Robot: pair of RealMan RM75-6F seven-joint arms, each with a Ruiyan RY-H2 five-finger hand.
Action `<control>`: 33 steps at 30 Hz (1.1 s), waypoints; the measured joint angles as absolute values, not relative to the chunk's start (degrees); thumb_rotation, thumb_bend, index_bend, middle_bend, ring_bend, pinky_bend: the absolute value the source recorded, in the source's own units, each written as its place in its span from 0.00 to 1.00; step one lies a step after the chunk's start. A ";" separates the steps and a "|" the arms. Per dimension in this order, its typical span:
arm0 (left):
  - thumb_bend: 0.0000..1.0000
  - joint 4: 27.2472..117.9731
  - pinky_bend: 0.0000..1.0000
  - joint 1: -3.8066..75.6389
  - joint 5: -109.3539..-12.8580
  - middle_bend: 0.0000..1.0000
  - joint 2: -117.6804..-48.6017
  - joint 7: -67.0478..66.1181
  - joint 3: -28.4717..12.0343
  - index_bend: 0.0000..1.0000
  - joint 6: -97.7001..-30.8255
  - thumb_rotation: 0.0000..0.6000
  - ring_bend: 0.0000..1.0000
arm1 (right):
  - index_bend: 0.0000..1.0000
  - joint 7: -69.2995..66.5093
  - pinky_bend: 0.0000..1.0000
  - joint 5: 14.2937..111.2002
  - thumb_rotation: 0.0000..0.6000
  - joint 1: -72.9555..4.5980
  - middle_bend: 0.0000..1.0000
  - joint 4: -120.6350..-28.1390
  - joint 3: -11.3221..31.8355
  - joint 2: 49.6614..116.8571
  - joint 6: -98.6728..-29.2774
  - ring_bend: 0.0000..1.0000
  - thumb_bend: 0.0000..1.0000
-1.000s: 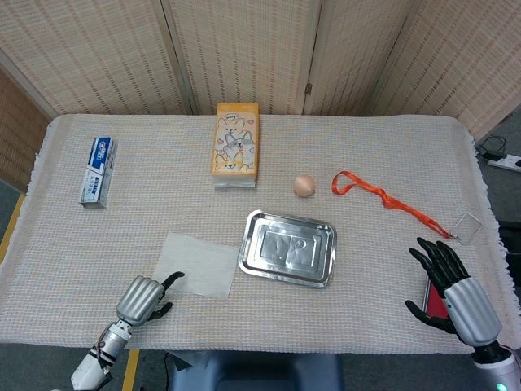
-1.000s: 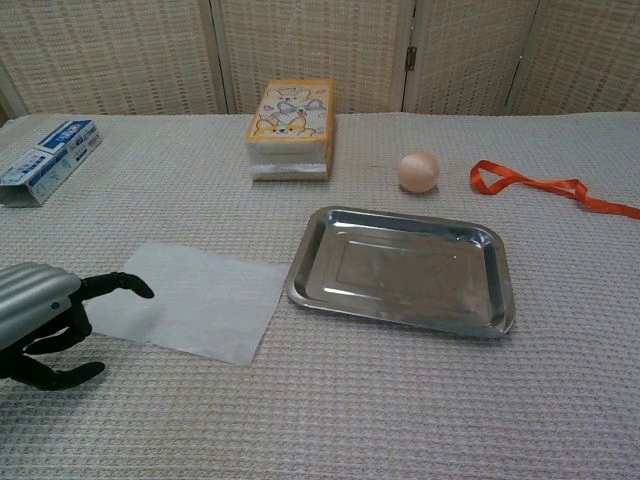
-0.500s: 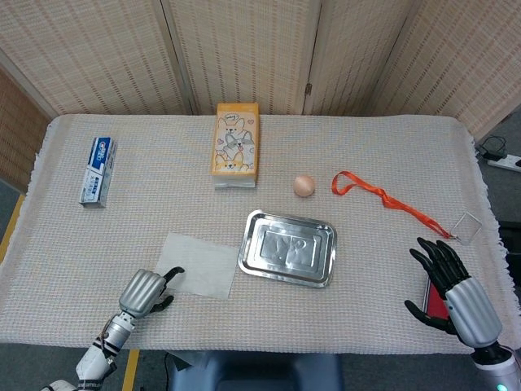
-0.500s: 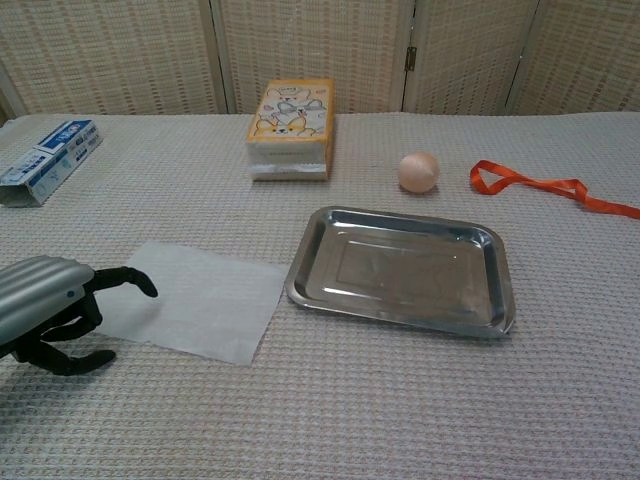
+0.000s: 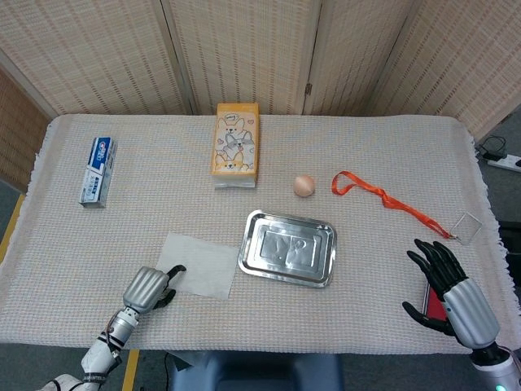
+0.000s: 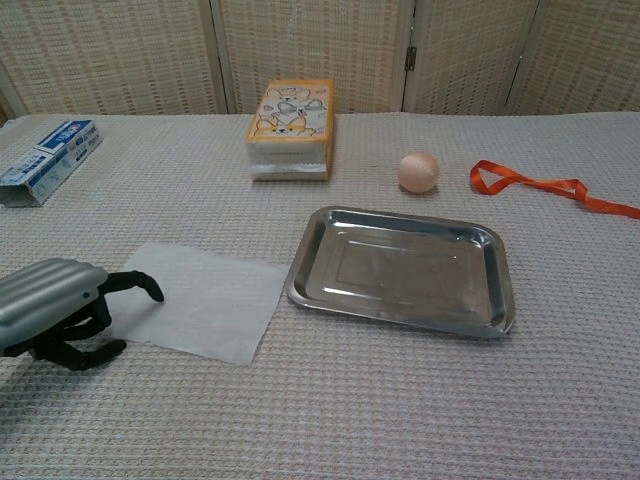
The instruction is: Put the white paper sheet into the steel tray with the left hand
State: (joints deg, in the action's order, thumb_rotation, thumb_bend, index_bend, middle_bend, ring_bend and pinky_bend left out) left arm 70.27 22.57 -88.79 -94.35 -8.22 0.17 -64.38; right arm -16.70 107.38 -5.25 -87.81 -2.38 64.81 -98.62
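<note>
In the head view the left hand (image 5: 148,287) sits low at the near-left corner of the white paper sheet (image 5: 199,265), fingers partly curled with one reaching onto the sheet's edge, holding nothing; that placement looks meant for catching a corner to lift. The sheet lies flat on the bench (image 5: 98,244), and the steel tray (image 5: 287,248) lies just beyond the sheet, on the side away from the hand. The right hand (image 5: 448,289) hovers far across, fingers spread and empty, half covering something red that is hard to identify. In the chest view the left hand (image 6: 62,310) is cut off at the frame edge; whether its fingertip (image 6: 152,291) presses the sheet (image 6: 205,300) or hovers is unclear. The tray (image 6: 405,270) stands empty.
</note>
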 measured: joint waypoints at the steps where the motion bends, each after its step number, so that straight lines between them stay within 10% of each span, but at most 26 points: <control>1: 0.43 70.13 1.00 22.73 -88.56 1.00 -94.47 -8.32 0.10 0.31 -64.21 1.00 1.00 | 0.00 -16.80 0.00 107.40 1.00 -5.24 0.00 -87.73 -2.34 64.86 -98.85 0.00 0.31; 21: 0.56 62.88 1.00 23.73 -91.64 1.00 -97.78 -2.92 -0.03 0.68 -71.03 1.00 1.00 | 0.00 -17.18 0.00 106.64 1.00 -5.44 0.00 -87.55 -2.70 64.82 -98.22 0.00 0.31; 33: 0.65 56.04 1.00 22.68 -94.48 1.00 -101.56 2.30 -0.71 0.71 -80.35 1.00 1.00 | 0.00 -17.50 0.00 106.97 1.00 -5.64 0.00 -87.74 -2.99 64.64 -98.22 0.00 0.31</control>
State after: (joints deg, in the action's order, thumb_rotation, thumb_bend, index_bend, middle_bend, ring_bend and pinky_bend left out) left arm 56.04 22.68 -94.48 -101.56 2.30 -0.71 -80.35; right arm -17.50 106.97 -5.64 -87.74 -2.99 64.64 -98.22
